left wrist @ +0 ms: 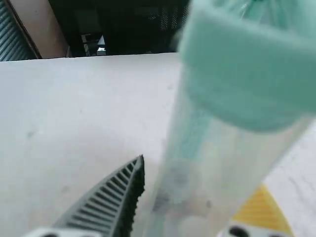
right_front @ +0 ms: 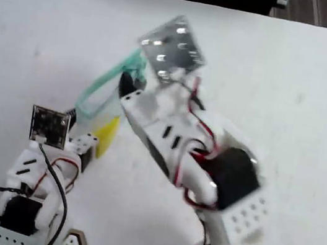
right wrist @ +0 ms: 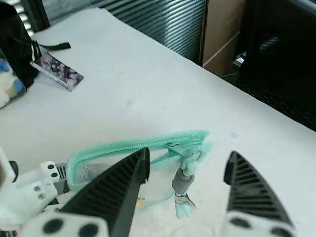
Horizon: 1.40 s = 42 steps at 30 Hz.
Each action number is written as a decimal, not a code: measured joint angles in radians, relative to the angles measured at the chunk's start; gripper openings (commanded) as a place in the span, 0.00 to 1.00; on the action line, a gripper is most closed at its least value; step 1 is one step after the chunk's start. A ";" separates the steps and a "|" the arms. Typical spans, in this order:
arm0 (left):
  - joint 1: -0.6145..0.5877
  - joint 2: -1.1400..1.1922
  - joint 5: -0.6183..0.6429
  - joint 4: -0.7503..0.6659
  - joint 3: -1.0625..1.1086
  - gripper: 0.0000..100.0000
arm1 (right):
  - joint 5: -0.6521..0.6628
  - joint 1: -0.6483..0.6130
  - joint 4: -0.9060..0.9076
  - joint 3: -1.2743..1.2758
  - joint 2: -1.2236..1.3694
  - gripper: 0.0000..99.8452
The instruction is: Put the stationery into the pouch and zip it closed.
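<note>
White surface. Clear, teal-edged pouch stands on edge on it, zipper up, between both arms. Left hand at pouch's end, can't tell if gripping. Right hand open, jaws wide apart over zipper pull.

This looks like a workroom or lab where people try out robots. On a big white surface stand two small arms, the left arm and the right arm, made of white plastic parts with red and black wires hanging loose. Past the edge of the surface there are window blinds and a brown cardboard box, and a dark bag lies on the surface with a small picture card beside it.
</note>
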 measured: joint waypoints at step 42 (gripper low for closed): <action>0.153 0.005 -0.474 -0.456 0.229 0.02 | -0.433 -0.038 0.259 -0.166 0.261 0.30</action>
